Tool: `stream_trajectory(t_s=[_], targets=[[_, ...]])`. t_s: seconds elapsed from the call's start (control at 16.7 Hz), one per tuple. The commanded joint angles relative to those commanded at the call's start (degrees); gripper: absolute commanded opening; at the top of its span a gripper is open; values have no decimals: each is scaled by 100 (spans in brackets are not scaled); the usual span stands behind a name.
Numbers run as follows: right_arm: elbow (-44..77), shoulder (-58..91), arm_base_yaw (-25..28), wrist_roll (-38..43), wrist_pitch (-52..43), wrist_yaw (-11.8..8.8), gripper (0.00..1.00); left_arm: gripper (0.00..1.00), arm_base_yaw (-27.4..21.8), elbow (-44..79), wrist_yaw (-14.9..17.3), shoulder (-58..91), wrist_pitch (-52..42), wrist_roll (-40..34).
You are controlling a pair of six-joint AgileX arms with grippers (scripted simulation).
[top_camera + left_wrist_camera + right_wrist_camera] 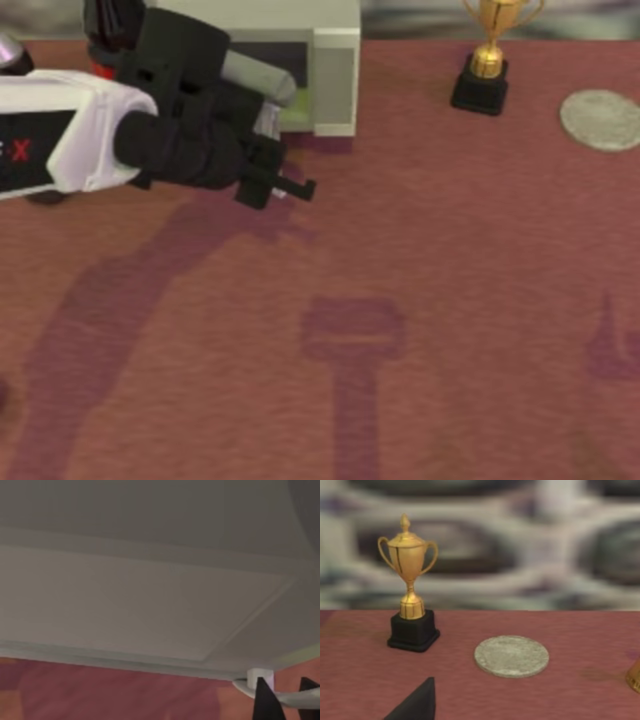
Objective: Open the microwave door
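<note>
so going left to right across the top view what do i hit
left arm's white casing → left gripper → microwave → gold trophy → grey disc

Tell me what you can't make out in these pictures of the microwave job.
- Top view: the left arm covers most of the microwave door, so its opening angle is unclear.
- Top view: the right gripper is out of frame.
- Left wrist view: the door fills the frame; only the left gripper's finger tips show.
- Right wrist view: shows the trophy and grey disc, not the microwave.
</note>
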Motion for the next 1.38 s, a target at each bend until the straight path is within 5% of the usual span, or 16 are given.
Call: stream_trajectory(t_s=[1.38], targets=[[0, 0, 0, 0, 0, 0, 100, 0, 166, -160, 334, -134, -30, 398]])
